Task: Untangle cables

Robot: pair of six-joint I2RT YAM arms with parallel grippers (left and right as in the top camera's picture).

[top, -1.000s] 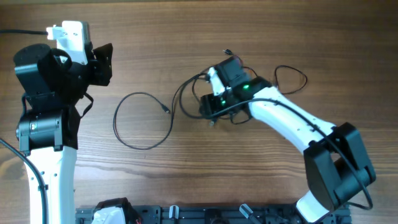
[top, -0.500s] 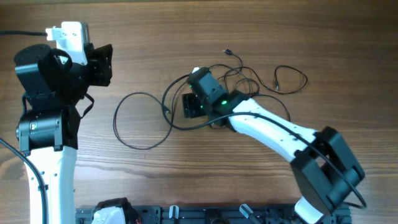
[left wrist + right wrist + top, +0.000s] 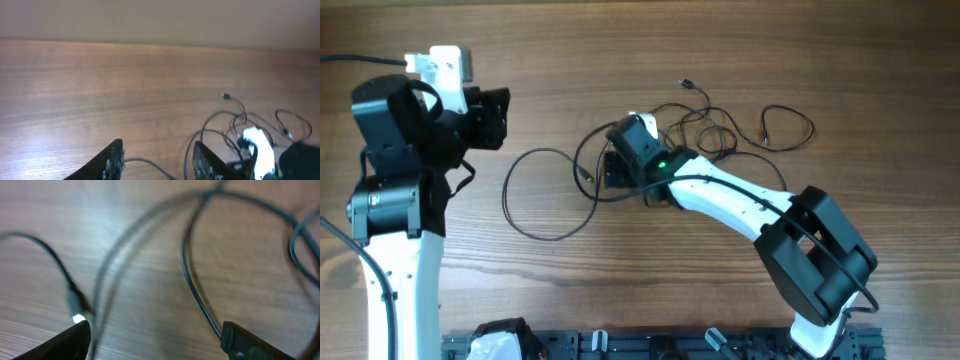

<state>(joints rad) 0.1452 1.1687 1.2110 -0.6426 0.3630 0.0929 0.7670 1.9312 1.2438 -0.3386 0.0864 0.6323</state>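
Black cables (image 3: 710,125) lie in a loose tangle near the middle of the wooden tabletop (image 3: 620,40), and more of them show than before. A second ago the right claw (image 3: 612,166) sat over that tangle; it has since swung off to the left and spread its jaws wider. It now stands open with nothing gripped, at the left edge of the tangle, with most strands trailing away on its other side. A separate loop (image 3: 505,190) of cable lies on the far side of the claw from the tangle, unmoved. In the right wrist view, strands cross the tabletop between the parted fingers (image 3: 250,345). One runs right up to a finger, and a small plug (image 3: 75,311) lies just beside the other. The left claw (image 3: 490,105), jaws apart and empty, hangs well apart from the cables, slightly shifted since before.
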